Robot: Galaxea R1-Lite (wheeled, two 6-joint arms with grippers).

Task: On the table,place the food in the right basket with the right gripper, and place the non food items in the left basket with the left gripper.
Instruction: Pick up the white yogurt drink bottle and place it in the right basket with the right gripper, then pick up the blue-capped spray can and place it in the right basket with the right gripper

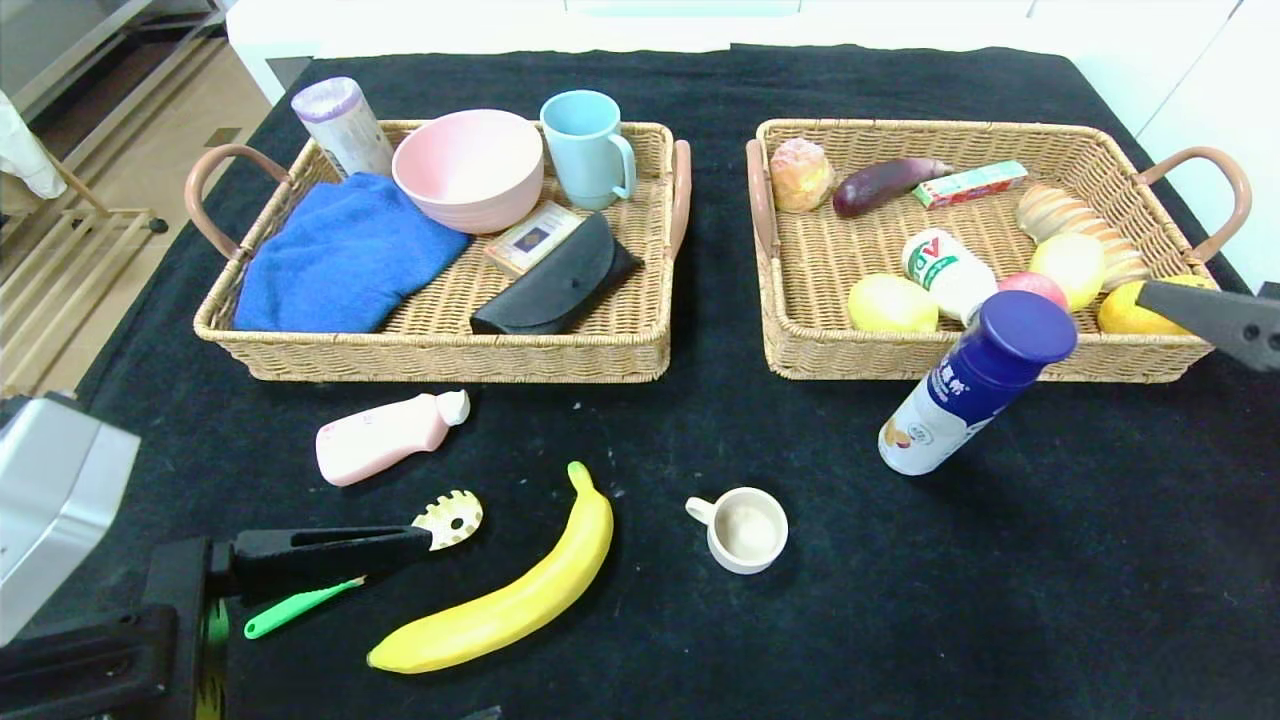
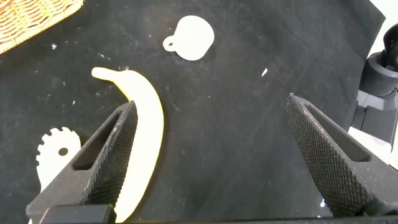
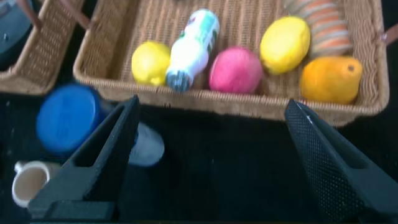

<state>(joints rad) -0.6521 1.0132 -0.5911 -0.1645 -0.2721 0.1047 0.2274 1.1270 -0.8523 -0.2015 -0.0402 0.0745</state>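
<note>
Left gripper (image 2: 208, 158) wide open, empty, low over black table (image 1: 1000, 600) near yellow banana (image 1: 510, 600); right gripper (image 3: 211, 162) wide open, empty, beside blue-capped white bottle (image 1: 965, 390) outside right wicker basket (image 1: 985, 355), which could topple if clipped.

open lane between the two baskets, blue-capped bottle (image 1: 968, 384) blocking right basket's (image 1: 985, 362) front rim, bare desk (image 1: 1050, 580) beside it
</note>
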